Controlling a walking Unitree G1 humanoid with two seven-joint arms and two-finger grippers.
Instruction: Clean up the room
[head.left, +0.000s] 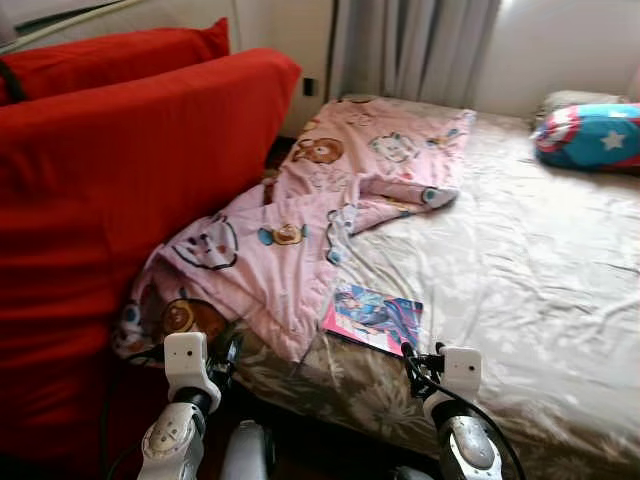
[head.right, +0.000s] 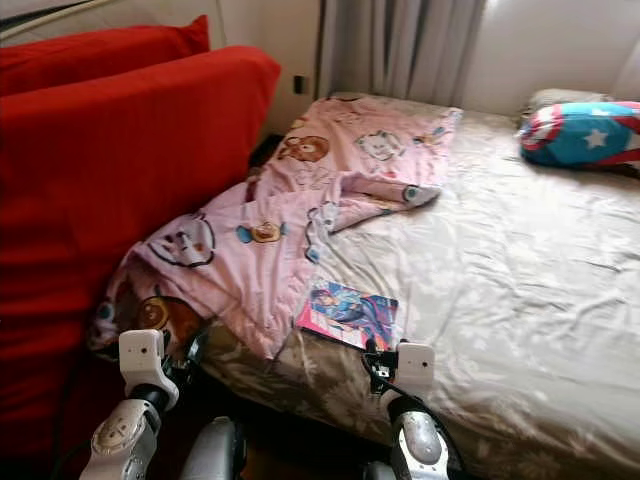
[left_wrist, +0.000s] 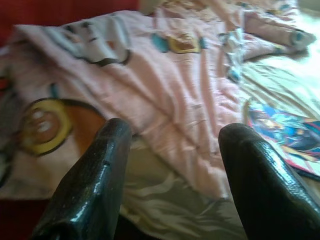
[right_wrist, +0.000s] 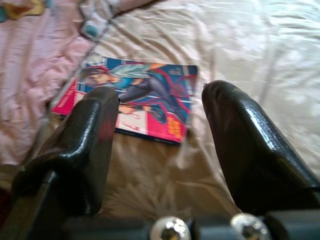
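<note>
1. Comic book (head.left: 374, 317) lies flat on the bed (head.left: 540, 260), touching the edge of the pink cartoon blanket (head.left: 300, 230).
2. Right claw (right_wrist: 160, 150) open, empty, near the book.
3. Left claw (left_wrist: 172, 170) open, empty, over the blanket beside the red sofa (head.left: 110, 190).

two silver arms with rounded, ribbed joint housings rise toward the bed's edge, each topped by a boxy white wrist block. the left arm (head.left: 172, 440) carries a white block with two small dark holes on its face, a circular silver joint cap below it and a dark collar between. the right arm (head.left: 462, 440) has a thin black cable looping from its white block down along the silver housing. the left gripper (left_wrist: 175, 165) has two thick, glossy black fingers (left_wrist: 87, 185) with rounded tips. the right gripper (right_wrist: 160, 145) has matching shiny black fingers (right_wrist: 250, 150), with two silver screw heads at their base.
</note>
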